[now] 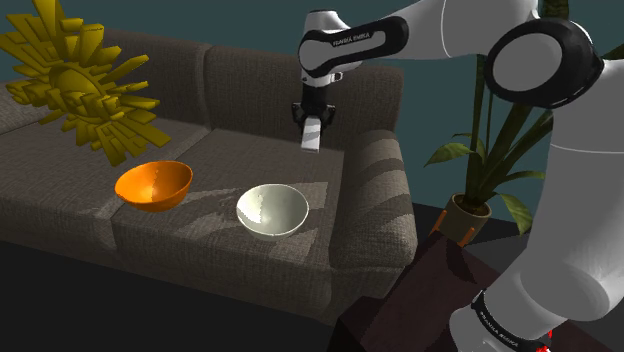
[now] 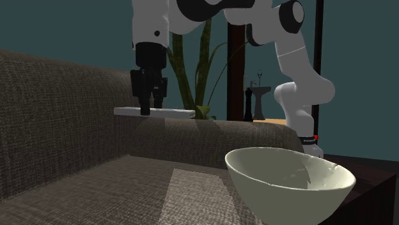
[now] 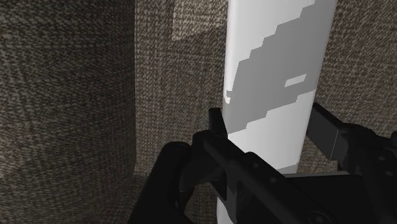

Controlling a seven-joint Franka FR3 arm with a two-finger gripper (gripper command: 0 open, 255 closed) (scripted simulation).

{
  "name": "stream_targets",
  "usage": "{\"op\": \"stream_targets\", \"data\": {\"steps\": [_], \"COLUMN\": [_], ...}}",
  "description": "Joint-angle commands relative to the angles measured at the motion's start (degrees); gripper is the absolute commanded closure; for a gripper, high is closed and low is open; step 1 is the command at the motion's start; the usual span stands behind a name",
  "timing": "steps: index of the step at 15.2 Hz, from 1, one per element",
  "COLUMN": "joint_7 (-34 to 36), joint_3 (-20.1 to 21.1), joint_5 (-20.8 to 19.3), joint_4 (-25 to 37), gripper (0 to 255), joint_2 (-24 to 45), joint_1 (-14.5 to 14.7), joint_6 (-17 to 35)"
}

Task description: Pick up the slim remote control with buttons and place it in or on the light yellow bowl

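Shoulder view: the arm reaches over a dark sofa (image 1: 200, 215), and the black hand (image 1: 312, 128) hangs in front of the backrest, above the seat cushion at the view's right. It grips the remote (image 1: 311, 137), a slim white slab that juts below the fingers. The pale bowl (image 1: 272, 209) sits upright on the same cushion, nearer the front edge and apart from the remote. An orange bowl (image 1: 153, 184) sits on the next cushion to the view's left, apart from the pale one. A yellow spiky ornament (image 1: 80, 80) stands at the upper left and a potted plant (image 1: 480, 160) beyond the sofa arm. Second exterior view: the remote lies level in the hand, clamped near its middle, with similar lengths reaching to both sides. It is in line with the top of the sofa arm, and contact there cannot be judged. The pale bowl is in the foreground, well apart from it. Wrist view: both fingers (image 3: 216, 124) press the remote's long edges, with sofa fabric behind.
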Motion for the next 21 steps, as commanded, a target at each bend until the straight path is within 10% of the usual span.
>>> {"op": "stream_targets", "data": {"steps": [1, 21], "joint_7": [-0.06, 22.58], "joint_3": [0.03, 9.17], "joint_5": [0.06, 0.95], "joint_4": [1.12, -20.77], "gripper": [255, 255], "joint_2": [-0.3, -16.3], "joint_1": [0.02, 13.02], "joint_6": [-1.41, 3.72]}}
